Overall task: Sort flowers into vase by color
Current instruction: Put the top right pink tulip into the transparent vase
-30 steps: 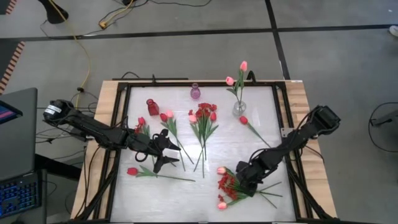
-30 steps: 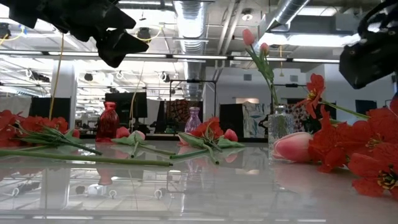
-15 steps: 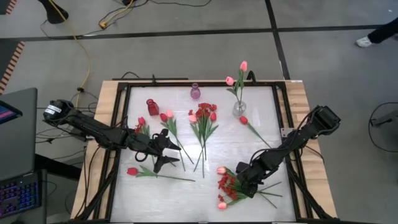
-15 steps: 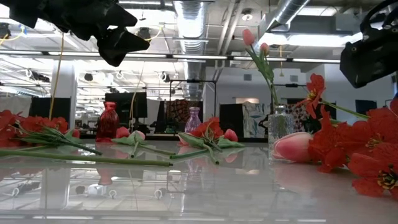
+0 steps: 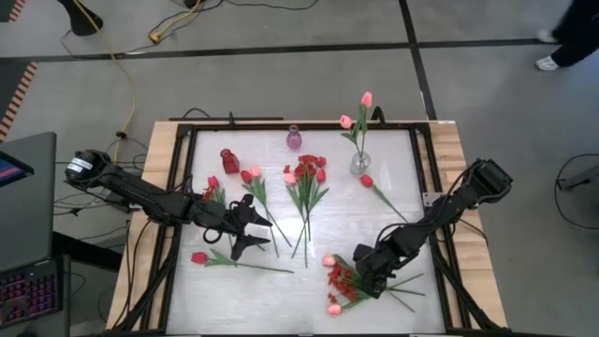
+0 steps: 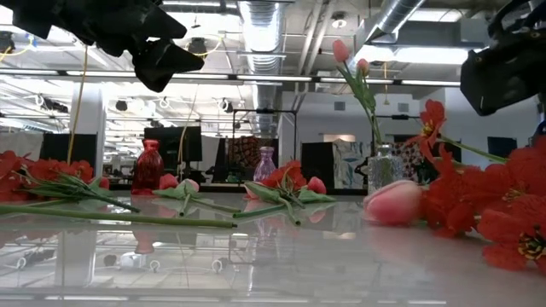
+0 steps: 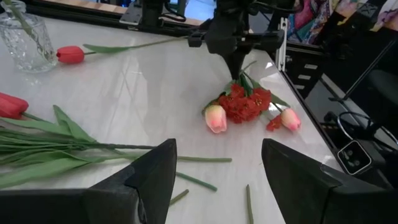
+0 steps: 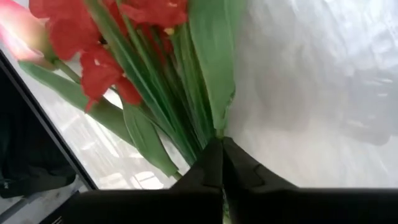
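Observation:
My right gripper is shut on a bunch of small red blossoms and pink tulip buds at the table's near right; the bunch also shows in the left wrist view. My left gripper is open and empty, hovering above the table's left half beside a red tulip that lies flat. A clear vase at the far right holds two pink tulips upright. A red vase and a purple vase stand empty at the far edge. My right gripper pinches the bunch between its two shut fingers, where the green stems and leaves come together. The fingers come from above, pointing down. The blossoms and the pink buds lie on the table; how many stems it has I cannot tell.
More flowers lie flat on the table: a red tulip near the clear vase, a red and pink bunch in the middle, tulips and red blossoms to its left. A dark frame runs around the table.
The bunch in my right gripper has shifted a little toward the table's left: its pink bud has slid along the table. My left gripper has kept still.

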{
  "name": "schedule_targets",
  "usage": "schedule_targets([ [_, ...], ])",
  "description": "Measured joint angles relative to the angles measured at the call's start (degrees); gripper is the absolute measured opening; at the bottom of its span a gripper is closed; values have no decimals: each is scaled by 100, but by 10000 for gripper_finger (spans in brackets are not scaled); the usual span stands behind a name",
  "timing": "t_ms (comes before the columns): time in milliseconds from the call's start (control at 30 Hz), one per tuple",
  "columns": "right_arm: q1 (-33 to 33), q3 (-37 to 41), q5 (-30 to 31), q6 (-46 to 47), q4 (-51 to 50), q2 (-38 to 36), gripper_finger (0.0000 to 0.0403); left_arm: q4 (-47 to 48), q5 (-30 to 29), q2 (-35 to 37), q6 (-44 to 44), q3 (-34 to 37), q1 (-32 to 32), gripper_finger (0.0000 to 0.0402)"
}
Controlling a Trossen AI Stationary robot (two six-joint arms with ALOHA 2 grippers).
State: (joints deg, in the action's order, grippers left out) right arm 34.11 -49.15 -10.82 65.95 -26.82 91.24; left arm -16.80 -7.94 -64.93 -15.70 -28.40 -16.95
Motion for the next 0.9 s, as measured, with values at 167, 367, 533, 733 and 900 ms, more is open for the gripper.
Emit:
schedule_targets([
  [167,0,0,99,2,12,-2,21,59,0,0,0,-2,0,223],
  [367,-67,2,242,-62,-108,-120,17,61,0,0,2,-2,-1,223],
  [533,-273,2,473,-86,-694,-366,17,59,0,0,2,-2,0,223],
  [733,-488,2,519,38,-1356,-474,28,60,0,0,-2,-4,0,223],
  [900,-546,2,537,172,-1409,-394,37,59,-11,2,0,-4,0,223],
])
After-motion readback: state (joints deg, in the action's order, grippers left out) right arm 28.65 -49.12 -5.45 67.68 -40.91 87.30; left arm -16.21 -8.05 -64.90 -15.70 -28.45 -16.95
